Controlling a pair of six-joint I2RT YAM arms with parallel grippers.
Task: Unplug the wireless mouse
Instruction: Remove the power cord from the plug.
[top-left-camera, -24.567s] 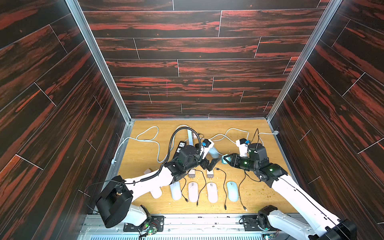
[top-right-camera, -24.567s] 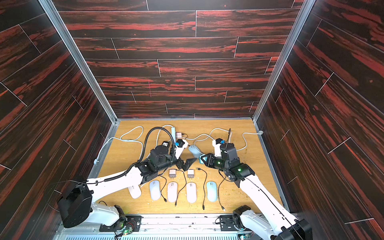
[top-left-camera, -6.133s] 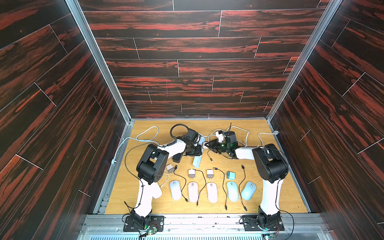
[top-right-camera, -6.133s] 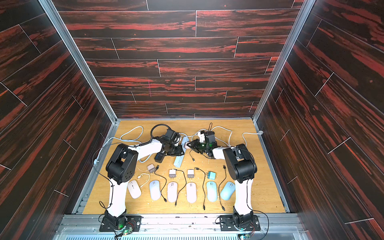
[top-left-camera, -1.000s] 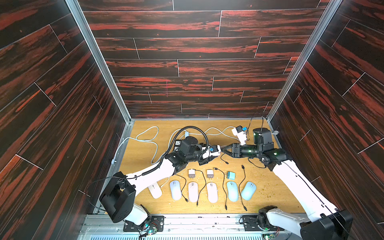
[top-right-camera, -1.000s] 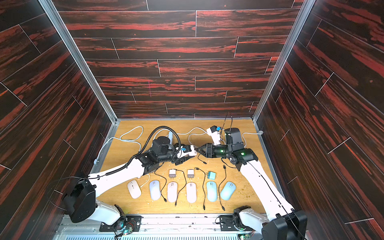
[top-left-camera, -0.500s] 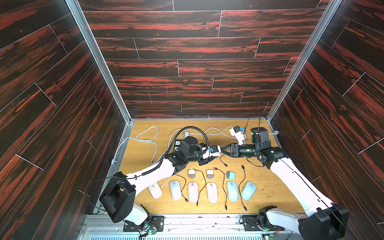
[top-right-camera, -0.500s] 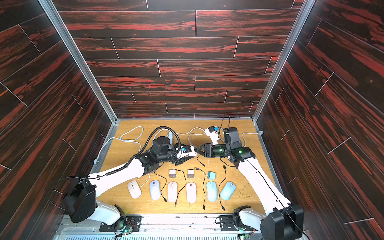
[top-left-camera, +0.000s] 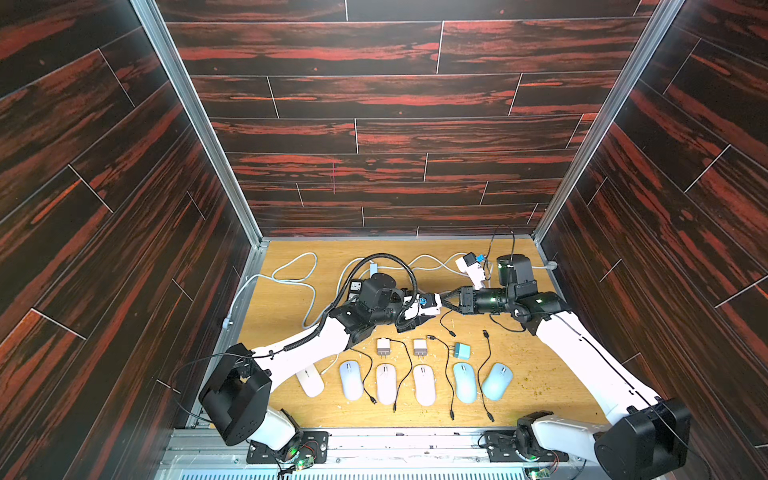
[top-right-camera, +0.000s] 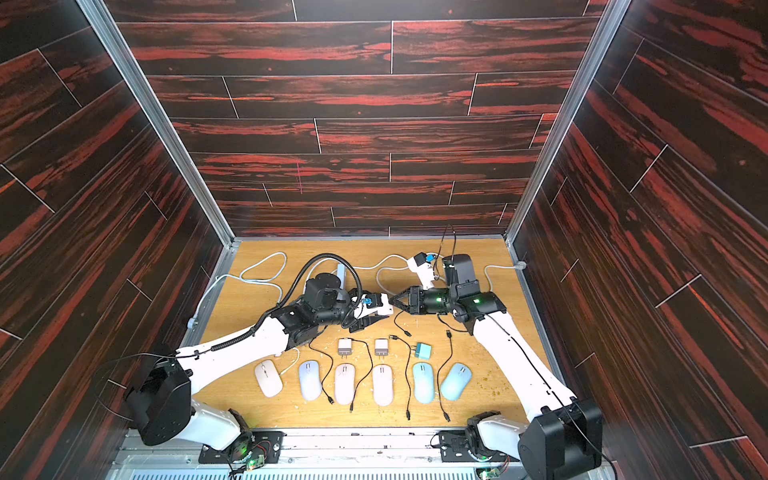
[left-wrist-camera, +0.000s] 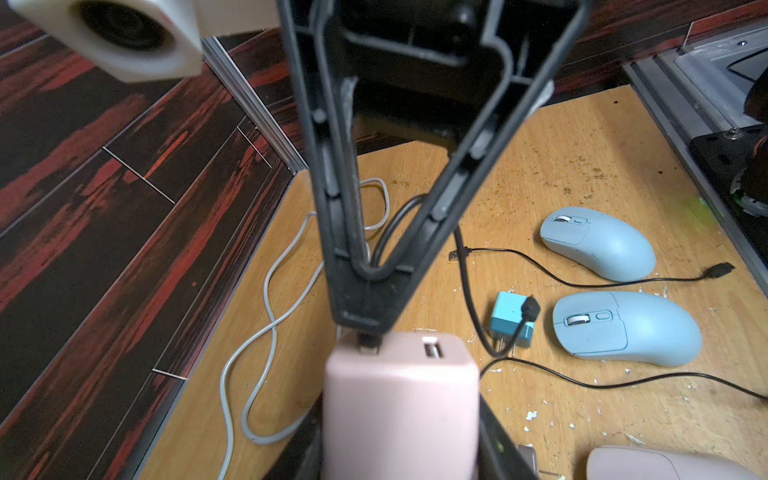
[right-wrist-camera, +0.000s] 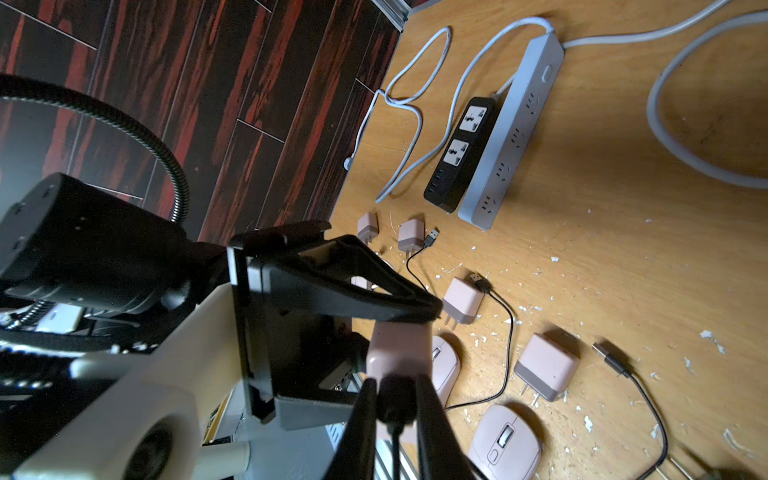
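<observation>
In both top views the left gripper (top-left-camera: 422, 311) is clamped on a pink charger (top-left-camera: 432, 300), held up off the table (top-left-camera: 291, 332) near its middle. The charger lies about level. Its long axis runs across the table from one arm toward the other, with the port end facing the right arm. The right gripper (top-left-camera: 445, 302) meets that end head-on, its jaws drawn almost together. A row of mice (top-left-camera: 424, 384) lies along the table's front, well apart from the charger.

From the left wrist, the charger (left-wrist-camera: 399, 411) points its port face straight at the right gripper. That gripper's fingers (left-wrist-camera: 332, 208) narrow to a V and pinch a black plug (left-wrist-camera: 368, 341) seated in one port.

From the right wrist, the fingers (right-wrist-camera: 432, 419) press on either side of the plug (right-wrist-camera: 397, 401). Its cable (right-wrist-camera: 395, 446) trails back between them. Beyond the plug the charger (right-wrist-camera: 399, 345) stretches away lengthwise, with the left gripper's black fingers (right-wrist-camera: 365, 297) shut on its sides
</observation>
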